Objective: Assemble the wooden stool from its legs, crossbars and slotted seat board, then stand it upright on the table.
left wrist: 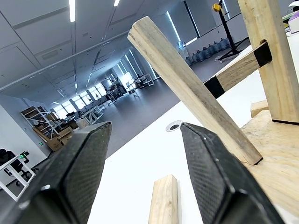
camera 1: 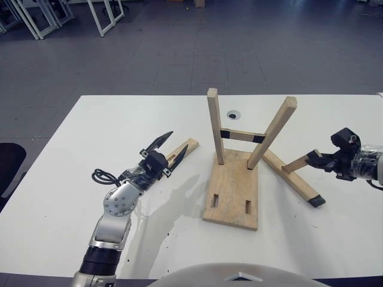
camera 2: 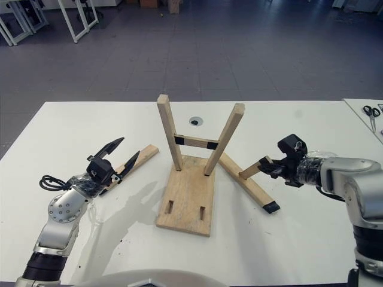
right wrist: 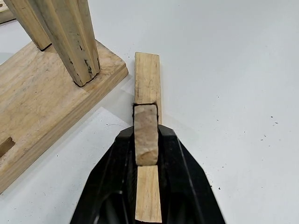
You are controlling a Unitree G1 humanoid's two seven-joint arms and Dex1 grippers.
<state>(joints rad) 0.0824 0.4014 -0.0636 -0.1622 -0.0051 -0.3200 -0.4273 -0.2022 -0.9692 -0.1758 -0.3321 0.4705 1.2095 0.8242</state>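
Note:
The slotted seat board (camera 1: 232, 192) lies flat on the white table. Two legs (camera 1: 215, 125) (camera 1: 272, 134) stand in its far slots, joined by a crossbar (camera 1: 242, 136) with black ends. To the right a third leg (camera 1: 293, 178) lies on the table, with a short crossbar (camera 1: 296, 163) sticking up from it. My right gripper (camera 1: 316, 159) is shut on that crossbar's free end (right wrist: 146, 135). Left of the board a loose leg (camera 1: 184, 148) lies flat. My left gripper (camera 1: 178, 141) hovers open over its near end, and the wood (left wrist: 163, 200) shows between the fingers.
A round cable hole (camera 1: 232, 113) sits in the table behind the legs. Scissors (camera 2: 371, 110) lie on a neighbouring table at far right. A black cable (camera 1: 102, 175) loops beside my left wrist. The seat board's two near slots (camera 1: 248, 207) hold nothing.

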